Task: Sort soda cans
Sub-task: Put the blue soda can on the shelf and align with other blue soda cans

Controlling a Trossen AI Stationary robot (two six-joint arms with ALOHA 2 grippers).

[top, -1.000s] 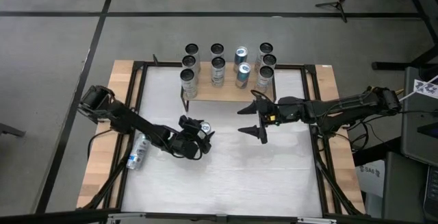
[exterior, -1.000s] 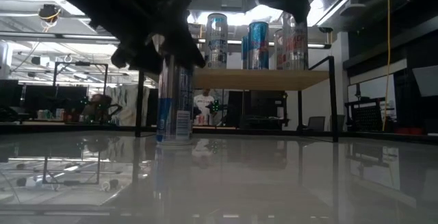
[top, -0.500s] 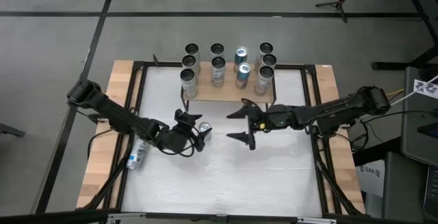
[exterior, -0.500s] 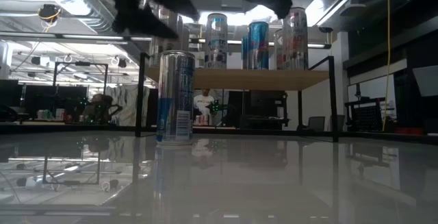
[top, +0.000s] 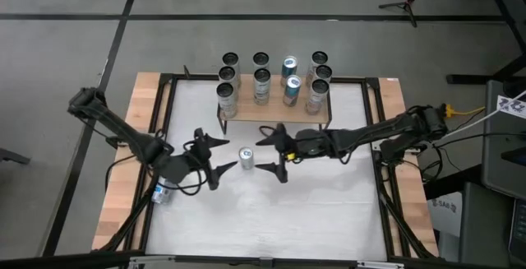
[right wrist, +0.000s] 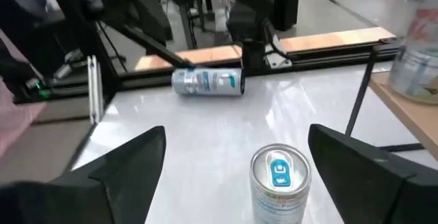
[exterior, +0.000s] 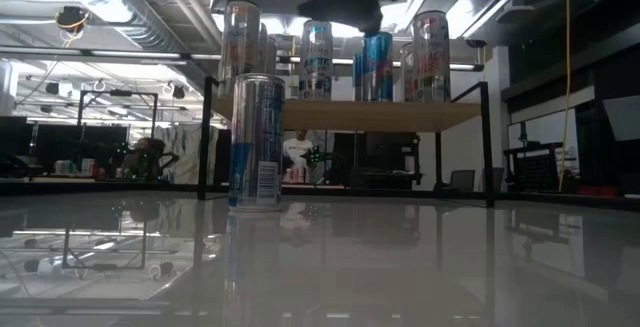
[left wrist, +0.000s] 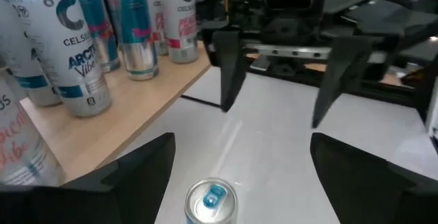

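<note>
You had one upright soda can [top: 245,157] on the table between the wide-open left gripper [top: 214,156] and wide-open right gripper [top: 271,149]; the toppled can [top: 163,191] sat partly hidden under the left arm.

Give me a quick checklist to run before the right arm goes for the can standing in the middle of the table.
1. Standing can upright, touched by nothing: ok.
2. Right gripper jaws open wide enough to straddle it: ok.
3. Left gripper jaws open, holding nothing, but close on the can's other side: not ok, possible clash.
4. Free spot on the wooden shelf in front of the cans standing there: ok.
5. Fallen can lying at the table's left edge, out of the path: ok.
6. Exact height of the right jaws over the can: cannot tell.
</note>
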